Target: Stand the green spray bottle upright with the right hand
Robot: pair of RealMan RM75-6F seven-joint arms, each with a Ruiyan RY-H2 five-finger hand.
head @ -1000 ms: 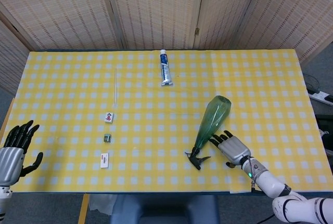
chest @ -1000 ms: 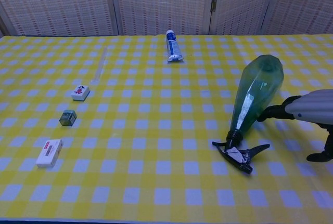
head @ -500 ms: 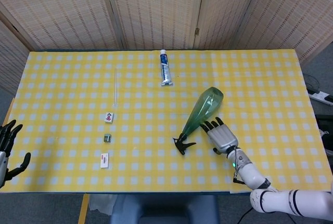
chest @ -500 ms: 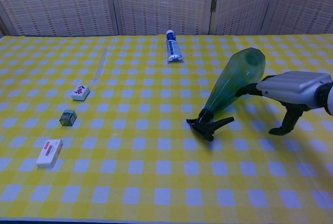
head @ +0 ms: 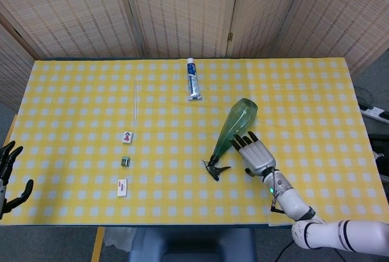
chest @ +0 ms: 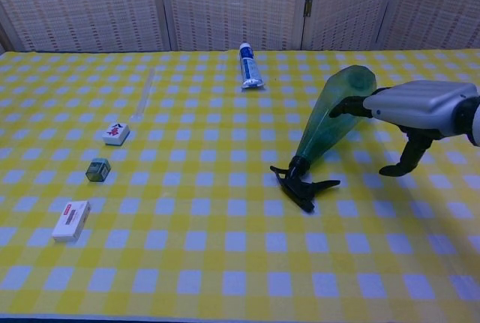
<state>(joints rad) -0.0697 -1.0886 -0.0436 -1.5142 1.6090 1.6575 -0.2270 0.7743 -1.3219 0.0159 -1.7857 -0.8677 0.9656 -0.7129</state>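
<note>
The green spray bottle (head: 234, 128) lies on its side on the yellow checked table (head: 73, 92), right of centre. Its black spray head (head: 214, 168) points toward the front edge and its wide base toward the back. In the chest view the bottle (chest: 328, 118) slants up from the trigger (chest: 301, 186) to the base. My right hand (head: 255, 156) lies just right of it with fingers spread, fingertips touching the bottle's side near the base; the thumb hangs down, away from the bottle. The right hand (chest: 420, 106) holds nothing. My left hand (head: 7, 175) sits at the table's front left edge, fingers apart and empty.
A toothpaste tube (head: 192, 79) lies at the back centre. A clear rod (head: 135, 101), a mahjong tile (head: 127, 137), a small green cube (head: 126, 162) and a white-and-red box (head: 122, 187) line up on the left half. Wicker screens stand behind the table.
The bottle has slid left and turned, its spray head swinging toward the table's centre, with my right hand following against its side. My left hand rose higher at the left edge.
</note>
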